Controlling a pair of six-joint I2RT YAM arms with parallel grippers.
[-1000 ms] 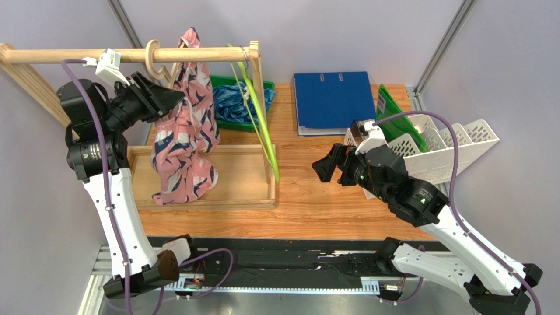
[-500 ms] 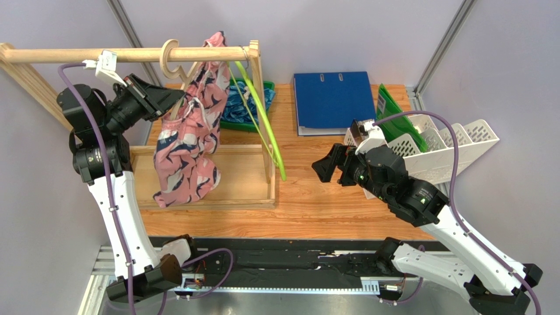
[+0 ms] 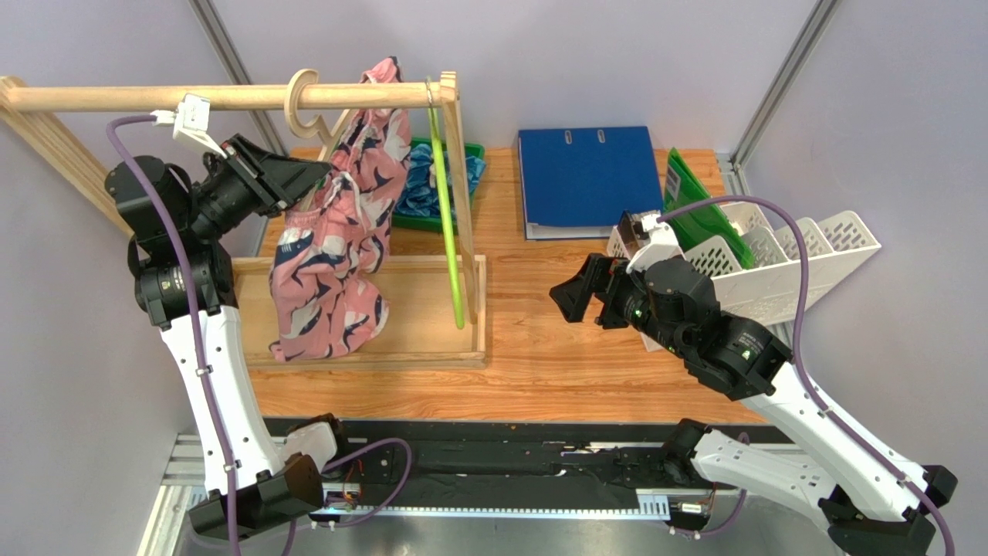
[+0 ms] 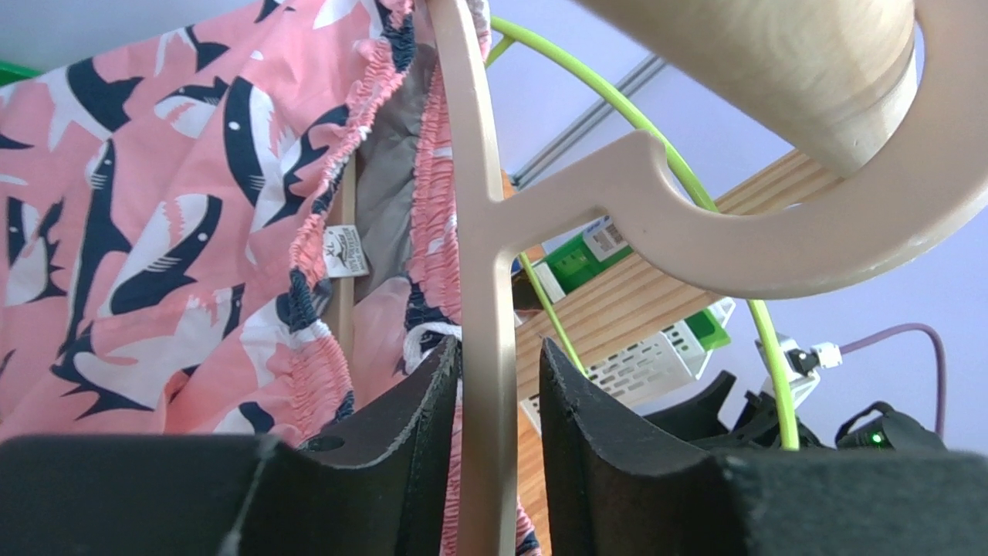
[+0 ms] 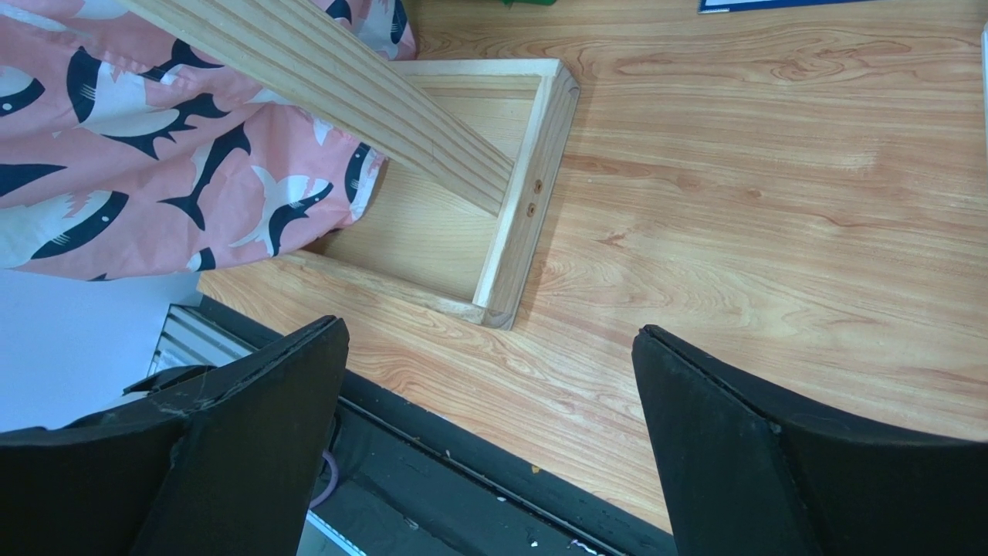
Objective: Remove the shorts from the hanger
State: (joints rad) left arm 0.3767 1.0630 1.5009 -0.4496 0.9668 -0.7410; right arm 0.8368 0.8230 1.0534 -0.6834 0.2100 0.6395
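The pink shorts (image 3: 331,255) with dark-blue and white shark shapes hang from a wooden hanger (image 3: 304,102) hooked over the rack's rail (image 3: 128,97). My left gripper (image 3: 311,176) is closing on the hanger's stem; in the left wrist view the stem (image 4: 487,290) stands between the jaws of this gripper (image 4: 499,348), with the pink shorts (image 4: 151,232) to its left. The blue-teal shorts (image 3: 412,188) lie in a green tray behind the rack. My right gripper (image 3: 576,295) is open and empty above the table; its wrist view (image 5: 489,334) shows the pink shorts' hem (image 5: 139,151).
A thin green hanger (image 3: 443,209) hangs from the rail's right end. The rack's wooden base frame (image 3: 470,336) lies on the table. A blue binder (image 3: 586,180), a green folder (image 3: 694,197) and a white file rack (image 3: 789,249) stand at the back right.
My left gripper has shifted the wooden hanger and pink shorts to the right along the rail. The green hanger swung back in and now hangs straight. The right arm has not moved.
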